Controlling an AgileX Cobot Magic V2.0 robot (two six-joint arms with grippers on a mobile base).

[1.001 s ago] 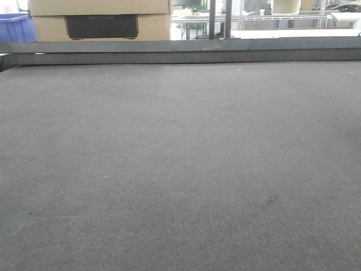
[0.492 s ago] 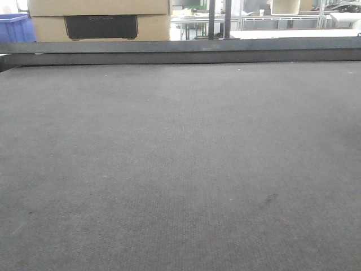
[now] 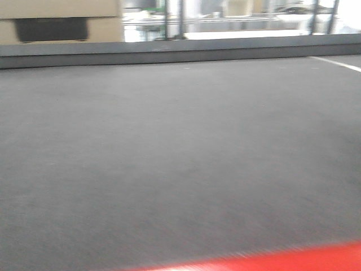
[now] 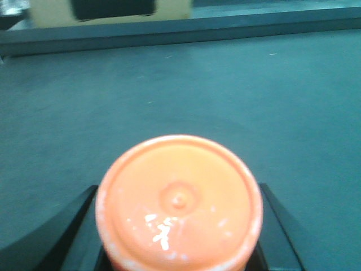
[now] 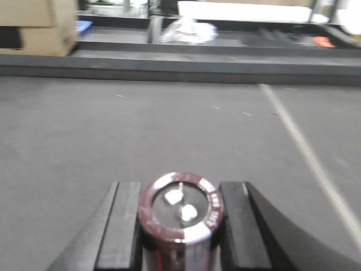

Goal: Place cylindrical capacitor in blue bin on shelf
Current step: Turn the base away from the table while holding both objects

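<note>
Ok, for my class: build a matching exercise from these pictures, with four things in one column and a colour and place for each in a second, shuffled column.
Column one
1. cylindrical capacitor
2. round cap
3. cardboard box
4. line on the work surface

Column two
A. orange, between the jaws of the left gripper
B. white, running along the grey work surface on the right
C. dark maroon with a silver rim, between the jaws of the right gripper
D. tan, far off at the upper left

Pairs: 1-C, 2-A, 3-D, 4-B
</note>
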